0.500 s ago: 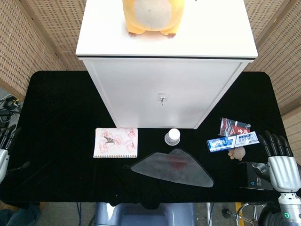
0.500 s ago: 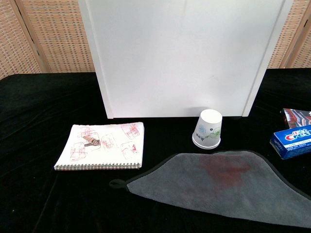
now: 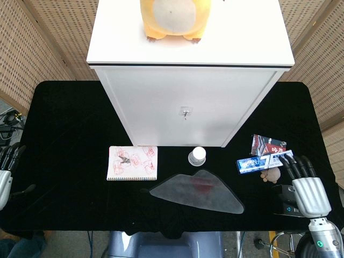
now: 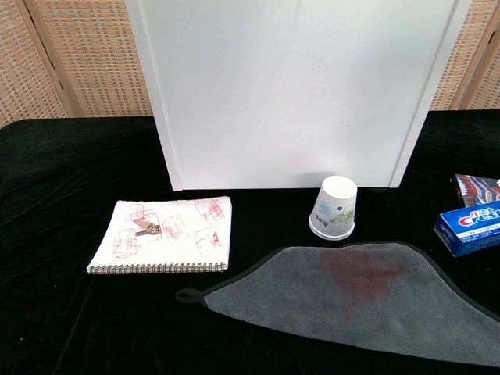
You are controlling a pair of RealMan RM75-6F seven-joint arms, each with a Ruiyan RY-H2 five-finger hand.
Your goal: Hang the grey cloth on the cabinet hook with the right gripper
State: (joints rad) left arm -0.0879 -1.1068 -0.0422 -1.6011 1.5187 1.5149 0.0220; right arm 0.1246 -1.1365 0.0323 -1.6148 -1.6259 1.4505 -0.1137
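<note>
Right hand (image 3: 305, 185) shifted inward, grey cloth (image 3: 200, 191) lying left-right

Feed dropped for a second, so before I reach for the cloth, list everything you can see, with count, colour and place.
grey cloth: 1, grey with red stain, flat at table front
hanging loop: 1, dark, cloth's left tip
cabinet: 1, white, table back
hook: 1, metallic, cabinet front
plush toy: 1, yellow, on cabinet
notebook: 1, white with red drawings, left of cloth
paper cup: 1, white, upside down
toothpaste box: 1, blue, right
packet: 1, red-blue, behind toothpaste
black box: 1, far right
left hand: table's left edge
right hand: open, far right
</note>
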